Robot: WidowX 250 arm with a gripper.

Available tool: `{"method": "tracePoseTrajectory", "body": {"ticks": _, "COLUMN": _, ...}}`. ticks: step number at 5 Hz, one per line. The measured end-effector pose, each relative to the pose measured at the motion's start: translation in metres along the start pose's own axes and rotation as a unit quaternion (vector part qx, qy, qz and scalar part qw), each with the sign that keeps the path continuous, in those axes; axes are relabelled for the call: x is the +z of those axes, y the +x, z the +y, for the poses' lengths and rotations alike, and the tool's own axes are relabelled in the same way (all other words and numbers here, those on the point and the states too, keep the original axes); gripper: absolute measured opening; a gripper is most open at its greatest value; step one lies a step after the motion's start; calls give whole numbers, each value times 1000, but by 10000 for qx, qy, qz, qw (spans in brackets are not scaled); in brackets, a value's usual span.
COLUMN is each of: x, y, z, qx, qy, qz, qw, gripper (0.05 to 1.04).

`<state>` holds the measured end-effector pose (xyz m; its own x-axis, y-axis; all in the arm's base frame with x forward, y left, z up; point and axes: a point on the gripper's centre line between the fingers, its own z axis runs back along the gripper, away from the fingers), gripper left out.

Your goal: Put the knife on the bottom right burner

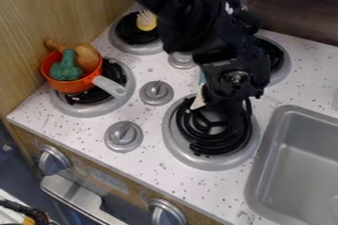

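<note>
Pale patch (109, 178) on the front panel (142, 197), too small to read. Orange pot (74, 85), holding a green toy (66, 67) and a brown item (86, 56), sat on the near left burner (89, 109); yellow brush (147, 20) on the far left. Black gripper (226, 109) hung above the near right burner (206, 161); I couldn't tell how its jaws stood. Knife (198, 102), apparently, at that burner's far left edge, mostly hidden. Arm (191, 21) partly covered the far right burner (282, 66).
</note>
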<state>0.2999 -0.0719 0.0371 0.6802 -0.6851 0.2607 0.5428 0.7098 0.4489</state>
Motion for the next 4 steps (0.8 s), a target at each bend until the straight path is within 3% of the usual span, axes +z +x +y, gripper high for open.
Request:
{"method": "tracePoseTrajectory", "body": {"ticks": 1, "x": -1, "y": -2, "z": -5, "qx": 70, "qy": -124, "qz": -34, "qw": 9999, "gripper": 226}}
{"method": "tracePoseTrajectory", "body": {"ticks": 2, "x": 0, "y": -13, "z": -7, "qx": 18, "qy": -415, "qz": 223, "qw": 9989, "gripper": 486}}
{"method": "tracePoseTrajectory", "body": {"ticks": 3, "x": 12, "y": -14, "z": 4, "qx": 104, "qy": -477, "qz": 344, "qw": 9982, "gripper": 814}}
{"method": "tracePoseTrajectory", "body": {"ticks": 4, "x": 24, "y": -7, "z": 11, "qx": 226, "qy": -622, "qz": 455, "qw": 9968, "gripper": 999}}
